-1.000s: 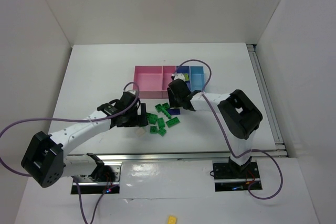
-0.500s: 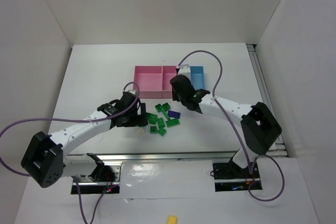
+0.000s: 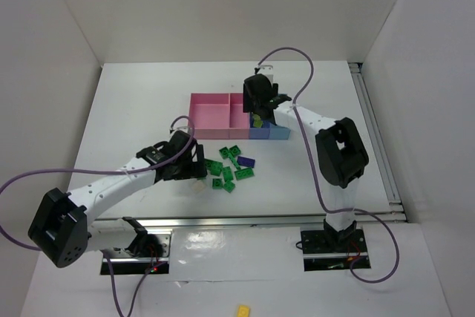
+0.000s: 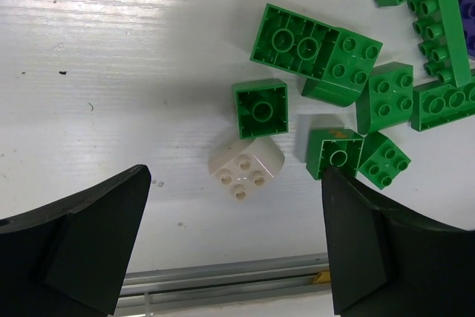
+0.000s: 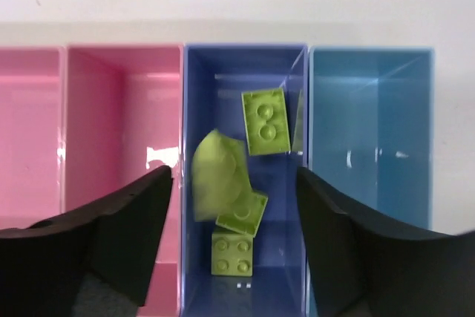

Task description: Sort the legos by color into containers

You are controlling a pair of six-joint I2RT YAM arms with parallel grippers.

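Your right gripper [image 5: 234, 177] hangs over the row of trays with its jaws spread wide and nothing pinched between them. Directly beneath it is the blue tray [image 5: 245, 64], which holds the yellow-green bricks [image 5: 264, 121]. One lies flat with its hollow side up near the tray's right wall, and two more overlap lower in the wrist view. Another shows only as a blur between the fingers (I can't tell whether it rests on anything) and touches neither of them. The two pink trays [image 5: 122, 109] adjoin the blue one on one side and the light blue tray [image 5: 371, 109] on the other.

Your left gripper [image 4: 236, 177] sits low over the table [image 3: 133, 109], jaws just as wide, holding nothing. A white brick [image 4: 246, 168] lies on the table between its fingers, clear of both.

Just beside that brick, the green bricks [image 4: 306, 38] lie in a loose cluster, some studs up and some hollow side up (several touch each other). The purple brick [image 3: 247, 161] lies at the cluster's edge, on the side toward your right arm.
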